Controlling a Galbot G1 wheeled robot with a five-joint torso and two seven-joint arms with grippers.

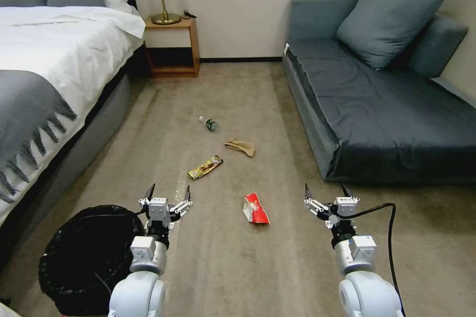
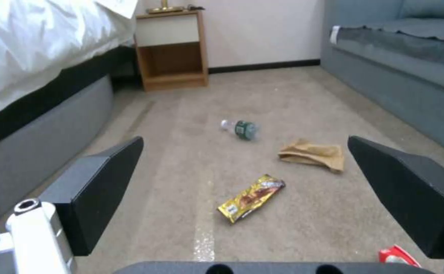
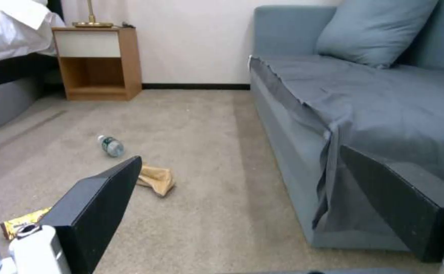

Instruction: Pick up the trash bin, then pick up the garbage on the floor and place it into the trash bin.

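The trash bin (image 1: 87, 257), round and lined with a crinkly black bag, stands on the carpet at my lower left, just left of my left arm. My left gripper (image 1: 168, 192) hovers open beside and beyond it, holding nothing. My right gripper (image 1: 325, 190) is open too, out over the carpet near the sofa. The garbage lies ahead between the arms: a red-white snack packet (image 1: 255, 209), a gold-brown wrapper (image 1: 205, 167), a crumpled tan paper bag (image 1: 240, 146) and a small clear bottle (image 1: 209, 123) with a green label.
A bed (image 1: 49, 74) with white sheets and a grey fringed throw runs along the left. A grey sofa (image 1: 391, 109) with a cushion lines the right. A wooden nightstand (image 1: 172, 44) with a lamp stands at the far wall. Carpet lies between them.
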